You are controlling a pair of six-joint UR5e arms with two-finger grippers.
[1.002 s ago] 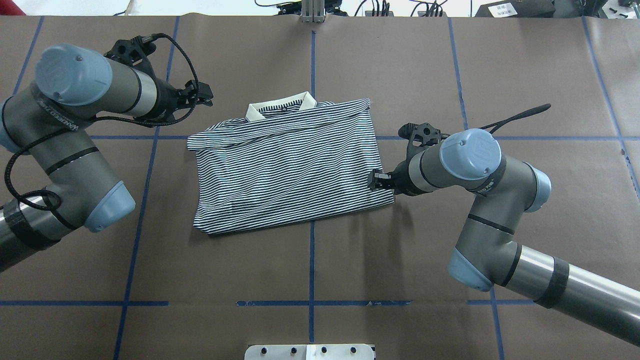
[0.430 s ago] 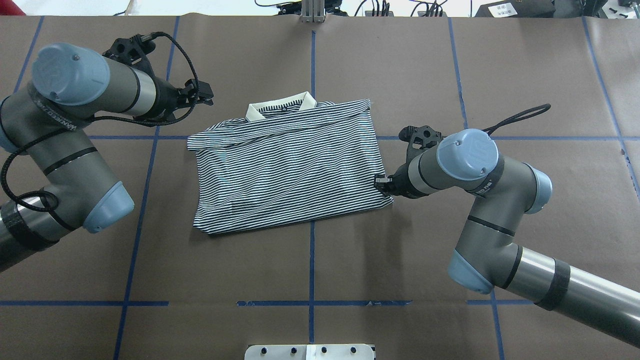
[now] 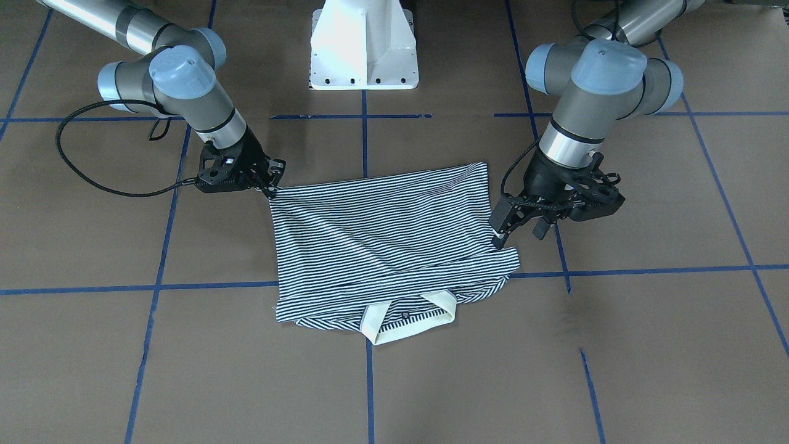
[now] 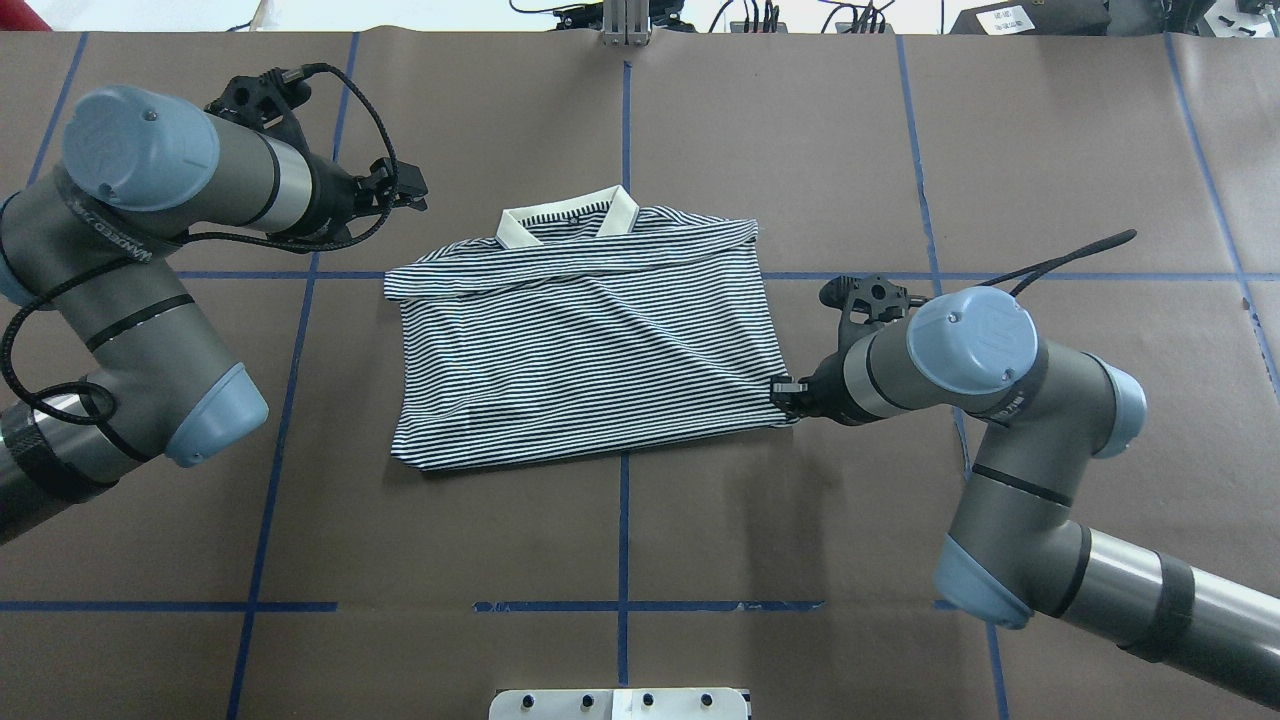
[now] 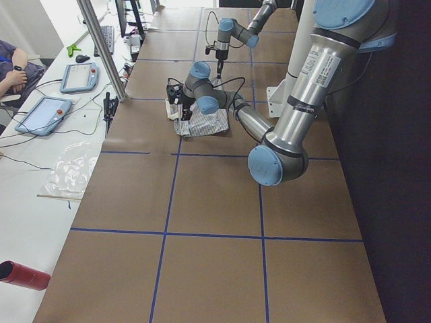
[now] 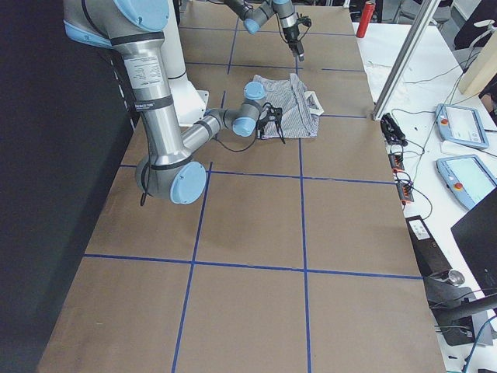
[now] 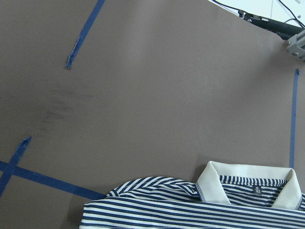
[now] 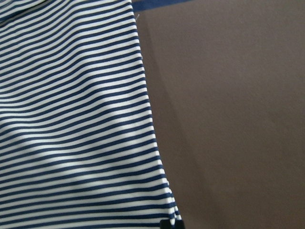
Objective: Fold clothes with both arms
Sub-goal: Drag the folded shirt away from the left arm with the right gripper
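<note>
The striped polo shirt point(image 4: 580, 340) lies folded at the table's middle, its cream collar point(image 4: 567, 212) at the far edge; it also shows in the front view point(image 3: 388, 246). My right gripper point(image 4: 787, 393) is shut on the shirt's near right corner, low at the table; the same gripper shows in the front view point(image 3: 271, 187). The right wrist view shows the shirt's edge point(image 8: 95, 143). My left gripper point(image 4: 412, 190) is open and empty, apart from the shirt, beyond its far left shoulder; it also shows in the front view point(image 3: 518, 229). The left wrist view shows the collar point(image 7: 248, 183).
The table is covered in brown paper with blue tape lines point(image 4: 623, 520). The white pedestal base point(image 3: 363, 49) stands at the robot's side. A metal post point(image 4: 625, 25) stands at the far edge. A side table with tablets point(image 5: 44, 114) lies beyond it.
My right gripper has moved right and a little toward the robot, dragging the shirt's corner with it. The whole shirt has shifted right. The left arm has hardly moved.
</note>
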